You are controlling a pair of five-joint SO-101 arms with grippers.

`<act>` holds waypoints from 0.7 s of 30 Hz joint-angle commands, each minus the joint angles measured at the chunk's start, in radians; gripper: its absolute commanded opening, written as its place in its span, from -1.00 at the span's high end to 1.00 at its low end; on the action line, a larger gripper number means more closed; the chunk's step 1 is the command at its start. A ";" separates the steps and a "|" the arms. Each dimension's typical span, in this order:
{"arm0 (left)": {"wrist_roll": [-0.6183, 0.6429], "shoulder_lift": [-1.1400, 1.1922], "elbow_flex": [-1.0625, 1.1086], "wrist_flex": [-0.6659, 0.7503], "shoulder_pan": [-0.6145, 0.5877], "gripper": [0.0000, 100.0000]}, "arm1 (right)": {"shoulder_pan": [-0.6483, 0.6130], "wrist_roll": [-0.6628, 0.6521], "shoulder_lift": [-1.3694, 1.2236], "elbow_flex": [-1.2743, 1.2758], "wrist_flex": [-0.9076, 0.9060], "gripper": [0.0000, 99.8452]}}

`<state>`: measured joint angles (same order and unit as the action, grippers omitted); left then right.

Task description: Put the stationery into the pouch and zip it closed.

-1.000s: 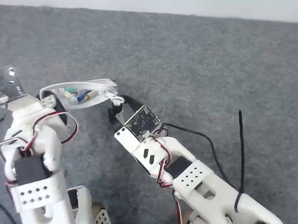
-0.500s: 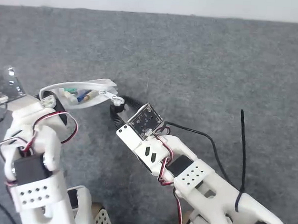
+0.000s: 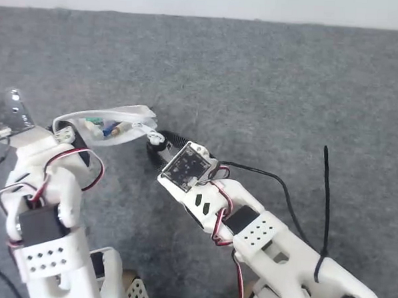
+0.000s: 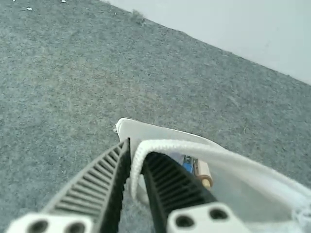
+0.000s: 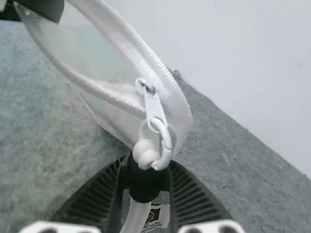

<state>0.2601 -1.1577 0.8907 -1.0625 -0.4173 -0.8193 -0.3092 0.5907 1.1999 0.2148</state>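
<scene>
- Pouch (image 3: 114, 112): a clear pouch with a white zipper edge, held off the grey bench (image 3: 269, 79) at the left of the high view, between the two arms. Its mouth gapes, the two zipper tracks spreading apart from the slider end towards the left arm.
- Left tool (image 4: 137, 156): at the pouch's left end. Its two black ribbed jaws are pressed together on the white zipper rim, which passes up between them.
- Stationery (image 3: 105, 126): small items lying inside the pouch, seen through the clear wall. A blue piece and a beige piece (image 4: 200, 171) can be told apart; their kinds cannot be told.
- Zipper pull (image 5: 153, 115): a white metal tab at the pouch's right end, hanging from the slider and ending in a ring with a knotted white cord.
- Right tool (image 5: 144, 175): just right of the pouch in the high view (image 3: 155, 144), pointing at its right end. The jaws stand close together, pinching the cord of the zipper pull just below the knot.
- Black cable (image 3: 325, 196): at the right, sticking up from the right arm and well apart from the pouch.
</scene>
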 commanded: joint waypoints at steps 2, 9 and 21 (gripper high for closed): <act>0.008 -0.031 -0.015 0.040 -0.003 0.97 | -0.001 -0.074 0.102 -0.038 -0.133 0.99; 0.020 -0.029 -0.002 0.034 -0.002 0.69 | -0.064 -0.120 0.363 -0.038 -0.463 0.99; 0.049 -0.031 0.005 0.034 0.109 0.59 | -0.162 -0.222 0.441 -0.034 -0.665 0.99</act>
<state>0.2984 -1.1592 0.9106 -1.0625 -0.3652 -0.9590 -0.5132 0.9866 1.2014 -0.4235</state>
